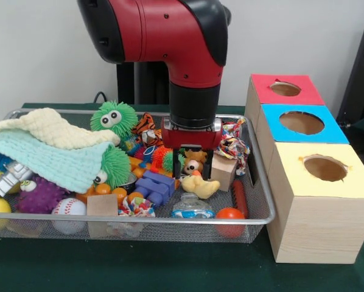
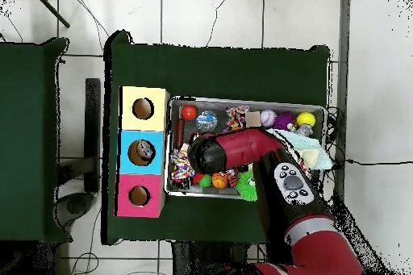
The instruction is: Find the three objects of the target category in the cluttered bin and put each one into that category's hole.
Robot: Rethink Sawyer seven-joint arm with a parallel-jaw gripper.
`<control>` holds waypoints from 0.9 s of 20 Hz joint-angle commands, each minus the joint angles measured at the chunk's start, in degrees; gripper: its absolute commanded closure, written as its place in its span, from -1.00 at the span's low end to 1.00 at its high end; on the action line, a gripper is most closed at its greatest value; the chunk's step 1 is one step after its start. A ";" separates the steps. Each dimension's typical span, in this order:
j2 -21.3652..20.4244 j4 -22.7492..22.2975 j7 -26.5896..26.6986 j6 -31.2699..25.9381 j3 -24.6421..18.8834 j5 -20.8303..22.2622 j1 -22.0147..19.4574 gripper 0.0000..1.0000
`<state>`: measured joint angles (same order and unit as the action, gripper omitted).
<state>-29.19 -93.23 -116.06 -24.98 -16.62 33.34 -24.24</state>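
Gripper [image 1: 193,159] low in bin [image 1: 264,210], jaws straddling yellow duck's head in front of small bear [image 1: 195,163]; can't tell if clamped yet. Target category unclear. Boxes [image 1: 319,201] sit just beside bin, holes up, presumably for short drops.

A dark green cloth [image 1: 170,267] is spread over the surface. White tiled floor [image 2: 242,14] and loose cables [image 2: 218,14] can be seen around it overhead.
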 commanded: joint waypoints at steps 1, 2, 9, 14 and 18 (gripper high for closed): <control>7.62 5.71 1.89 3.16 -0.12 4.52 0.61 -1.00; 8.45 6.51 2.07 3.31 -0.23 4.62 0.75 -1.00; 10.54 8.63 1.91 4.38 0.21 4.69 1.80 -1.00; 11.63 9.60 2.29 5.66 0.18 4.59 2.13 -1.00; 11.32 8.79 1.96 6.53 -0.03 4.32 2.14 -1.00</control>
<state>-22.19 -87.45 -116.06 -21.74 -16.38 33.33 -22.14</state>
